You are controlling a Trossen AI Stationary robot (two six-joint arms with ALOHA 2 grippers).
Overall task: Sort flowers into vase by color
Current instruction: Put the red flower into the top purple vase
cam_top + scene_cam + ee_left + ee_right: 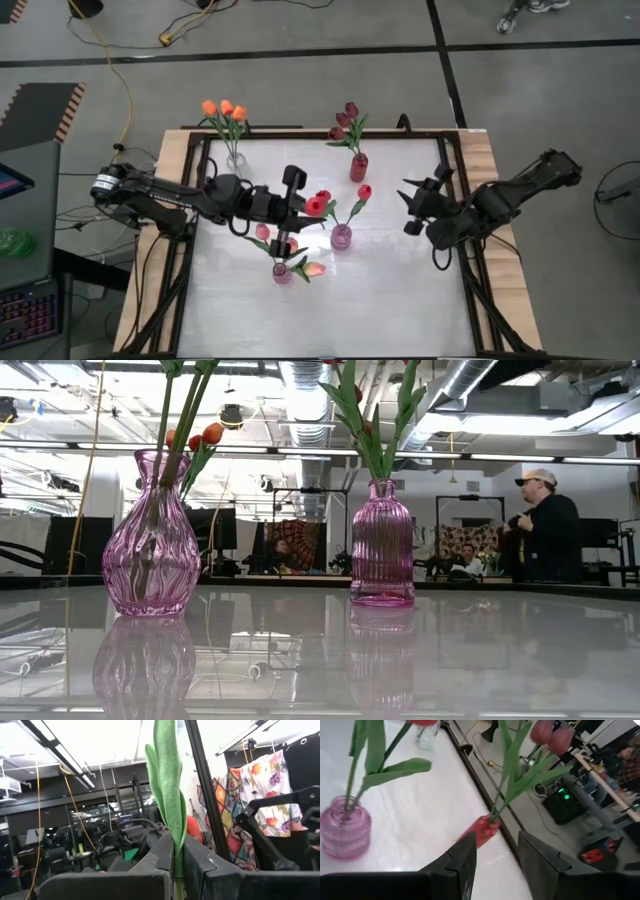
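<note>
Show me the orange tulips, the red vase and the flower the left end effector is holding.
orange tulips [224, 108]: high view, on the middle head.
red vase [358, 166]: high view, on its body.
held red tulip [316, 205]: high view, on its head, just beyond the left end effector [296, 208].

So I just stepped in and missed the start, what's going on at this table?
The left gripper is shut on a red artificial tulip, held above the table between the pink glass vases. The right gripper waits open near the table's right edge. Orange tulips stand in a clear vase, dark maroon ones in a red vase.
</note>
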